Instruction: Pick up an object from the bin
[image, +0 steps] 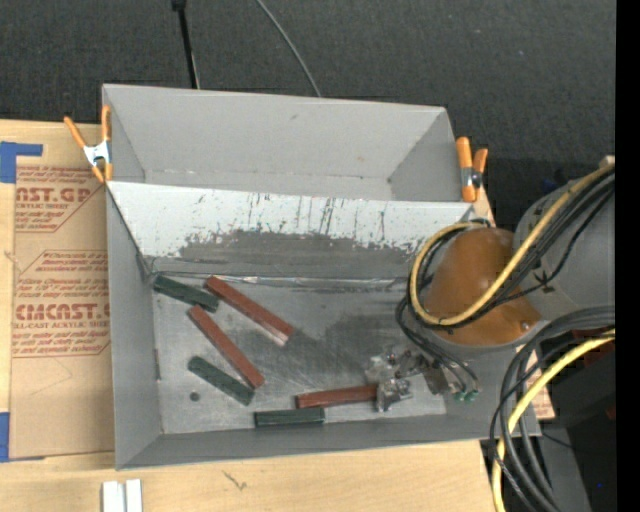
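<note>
Step in hand: the approach or grasp stage, nothing lifted yet. All the bars lie flat on the floor of the bin (130, 350).

The tool (392, 390) is low in the bin, at the right end of the low red-brown bar (335, 397). That bar is the likely target, judging by how near it is. I cannot tell whether the tool touches the bar end or sits just beside it. I also cannot tell whether the tool is spread or pressed together, as the metal parts blur into one clump there. The bar does not clearly sit inside the tool, so I don't count it as held.

Other things, placed from the low red-brown bar:
- short dark green bar (288, 419): just beside its left end, slightly nearer the front wall
- slanted dark green bar (222, 380): to its left, apart from it
- middle red-brown bar (226, 346): up and to its left
- upper red-brown bar (250, 309): above it, further back
- far dark green bar (186, 291): well apart, up and to its left, at the back slope

The arm's orange cover (480, 285) and cables sit above and to the right of it.

Next move, as a judgement: get the tool squarely across the bar's narrow width, then clamp and lift straight up. A grip on the very end may let the bar swing or slip, so a hold further along would be safer. The front wall and the short dark green bar are close, so there is little side room.
</note>
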